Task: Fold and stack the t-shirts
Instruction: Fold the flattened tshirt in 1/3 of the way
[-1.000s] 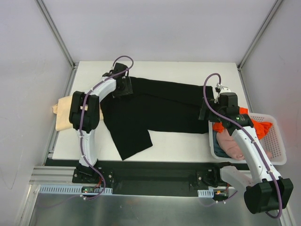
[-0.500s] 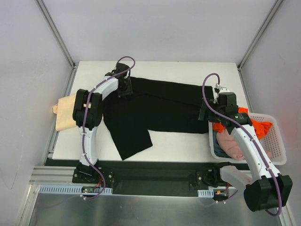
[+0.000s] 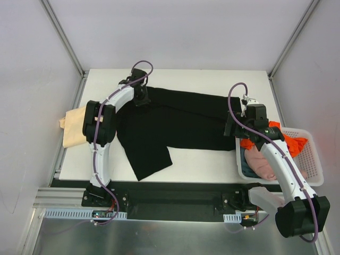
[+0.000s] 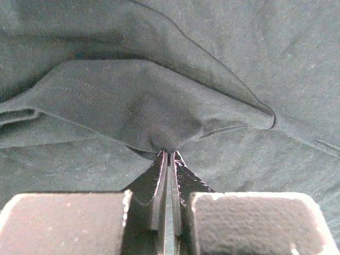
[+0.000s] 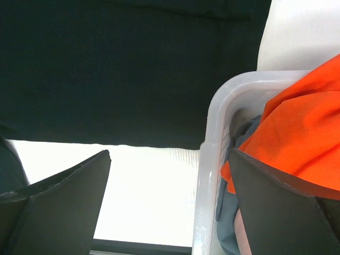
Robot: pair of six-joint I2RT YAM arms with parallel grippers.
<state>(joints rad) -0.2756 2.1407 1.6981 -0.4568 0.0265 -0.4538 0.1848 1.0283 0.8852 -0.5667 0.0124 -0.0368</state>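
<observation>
left gripper [image 4: 169, 155]: jaws pinched together on a raised fold of the black t-shirt [image 3: 180, 119], with the cloth puckering up to a peak right at the tips. a second ago the jaws stood apart over the same spot. they narrowed through the half-second frame and are now closed on the fabric.

left arm: wrist sits at the shirt's far-left upper corner, a touch further toward the back of the table [image 3: 212, 79] than a second ago. the elbow has swung slightly right, so more of the tan t-shirt [image 3: 71, 127] shows at the table's left edge.

black t-shirt: spread flat across the middle of the table, one part trailing down toward the near-left edge. its outline is much as before. only the pinched corner differs.

right gripper [image 5: 169, 159]: jaws wide apart, nothing between them. it hangs over the black shirt's right edge, just beside the rim of the white basket [image 3: 313, 159]. position barely changed over the second, and the jaws are as wide as before.

basket: at the table's right side, holding the orange t-shirt [image 3: 289, 143] on top and the pink t-shirt [image 3: 260, 162] nearer the front. some blue-grey cloth shows under the orange in the right wrist view. contents unchanged.
</observation>
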